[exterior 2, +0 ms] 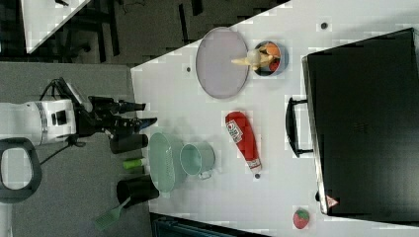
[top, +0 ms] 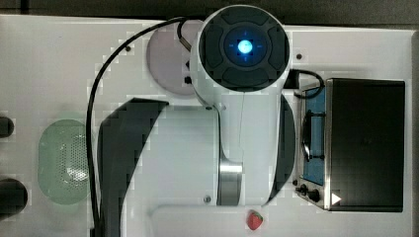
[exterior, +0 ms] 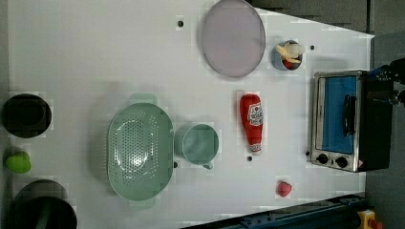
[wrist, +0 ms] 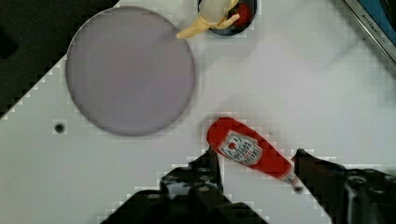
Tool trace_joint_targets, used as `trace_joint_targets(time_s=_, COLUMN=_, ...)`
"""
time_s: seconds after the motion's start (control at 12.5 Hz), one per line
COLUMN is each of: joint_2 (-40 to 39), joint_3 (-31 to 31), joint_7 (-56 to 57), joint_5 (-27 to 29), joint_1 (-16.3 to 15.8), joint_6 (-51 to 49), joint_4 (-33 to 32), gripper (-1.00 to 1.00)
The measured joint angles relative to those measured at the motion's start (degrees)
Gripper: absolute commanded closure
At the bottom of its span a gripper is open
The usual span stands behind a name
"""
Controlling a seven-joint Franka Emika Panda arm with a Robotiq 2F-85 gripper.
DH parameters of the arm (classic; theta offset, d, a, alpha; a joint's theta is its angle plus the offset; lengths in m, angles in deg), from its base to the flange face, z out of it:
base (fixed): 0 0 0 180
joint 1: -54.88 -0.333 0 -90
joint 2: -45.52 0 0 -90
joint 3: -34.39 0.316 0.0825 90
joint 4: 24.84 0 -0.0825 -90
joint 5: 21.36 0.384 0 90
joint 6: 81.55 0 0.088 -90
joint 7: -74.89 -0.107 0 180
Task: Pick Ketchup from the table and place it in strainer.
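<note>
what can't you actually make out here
- Top view: the arm's body covers the table's middle, hiding the ketchup bottle and green cup; a cable crosses the strainer.
- Right view: the oven shows its black top; only the handle of its door shows.
- Left view: the bottle's label print is too small to read.
- Wrist view: the gripper is cut off by the picture edge.
</note>
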Motion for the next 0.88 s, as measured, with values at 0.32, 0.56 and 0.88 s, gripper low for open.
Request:
trace_joint_targets(time_s=0.32, joint_2=12.7, joint_3=2.31, joint_7=0.0, joint_5=0.0, joint_1=4.48, joint_6=-11.63, joint_4=-9.29, gripper=-1.0)
trace_joint_targets(time_s=0.56, joint_2=14.33, joint_3=2.31, joint_7=0.83, joint_5=0.79, joint_1=5.48, joint_6=-6.01, joint_4=-7.83, gripper=-1.0)
trace_joint_targets(time_s=0.88, joint_2=9.14, joint_3=4.76, joint_7=12.43, joint_5=0.9, joint_1=5.91, joint_6=2.29, joint_4=-11.47, gripper=-1.0)
